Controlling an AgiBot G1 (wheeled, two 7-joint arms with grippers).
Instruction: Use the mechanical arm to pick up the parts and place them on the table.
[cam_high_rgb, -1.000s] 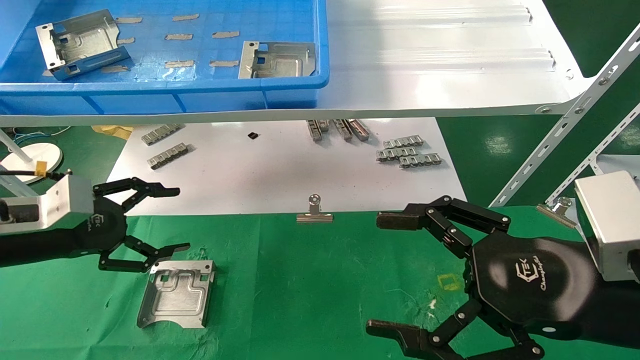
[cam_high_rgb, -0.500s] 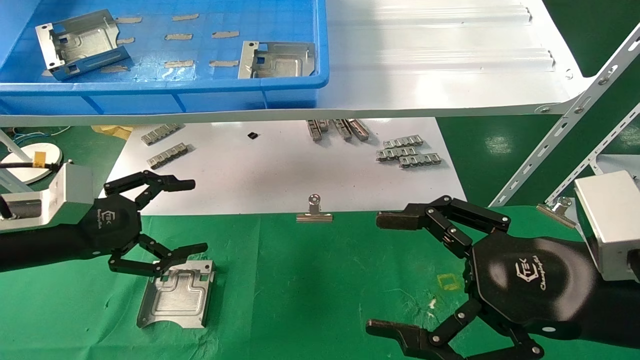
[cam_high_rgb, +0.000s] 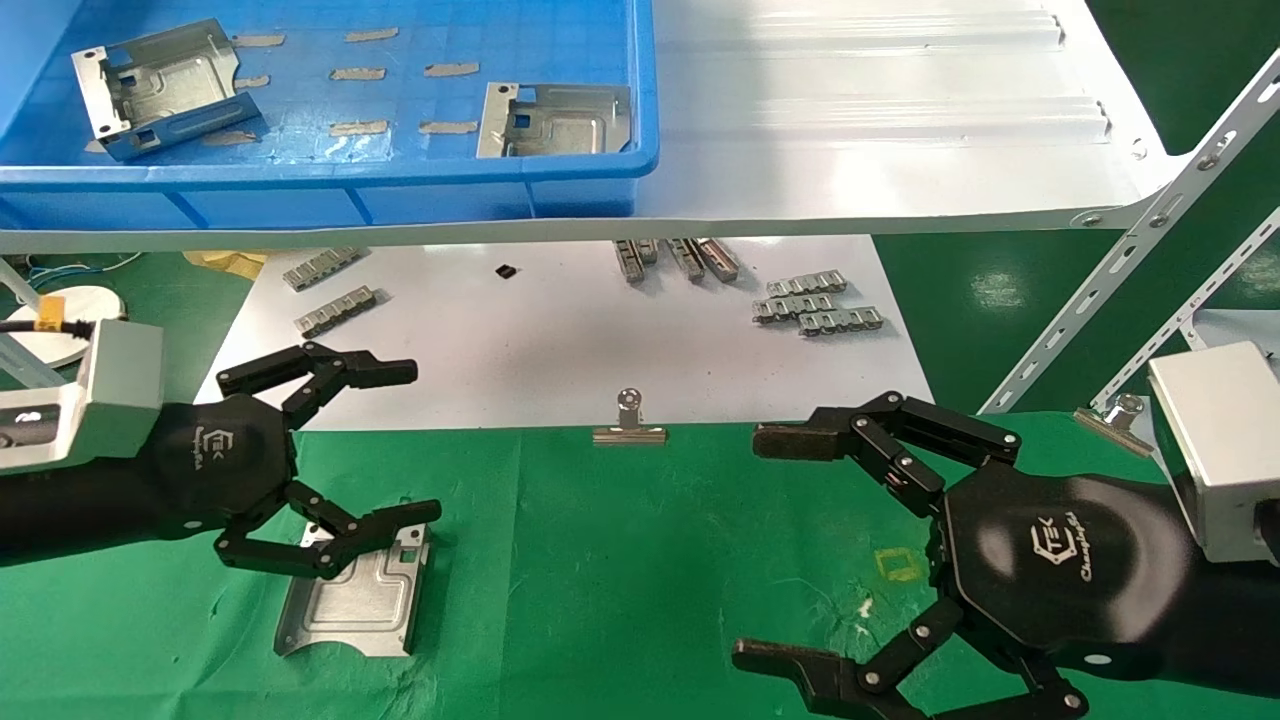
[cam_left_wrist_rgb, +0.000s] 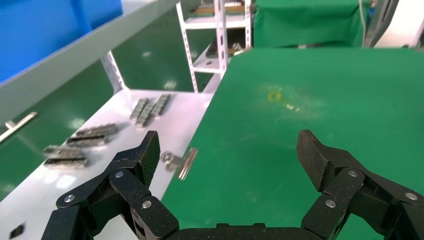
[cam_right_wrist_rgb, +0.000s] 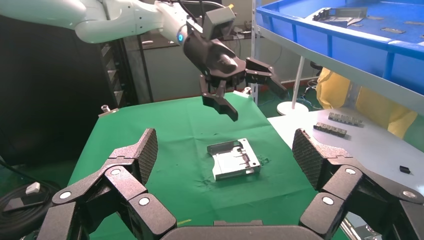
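We see bright, even light from overhead across all views. The white shelf (cam_high_rgb: 880, 150) carries broad glare along its ribs, and it throws a soft shadow over the far edge of the white sheet (cam_high_rgb: 560, 350). The green table (cam_high_rgb: 620, 580) shows only faint shadows under the left gripper (cam_high_rgb: 345, 455) and beside the bracket (cam_high_rgb: 355, 595). In the left wrist view the sheet's strips look soft and blurred; the blue bin (cam_high_rgb: 400, 190) gleams slightly.

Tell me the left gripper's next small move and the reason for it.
Probably lift toward the blue bin. The left gripper is open and empty above the bracket on the green table, while two brackets remain in the bin. The right gripper sits open, idle.
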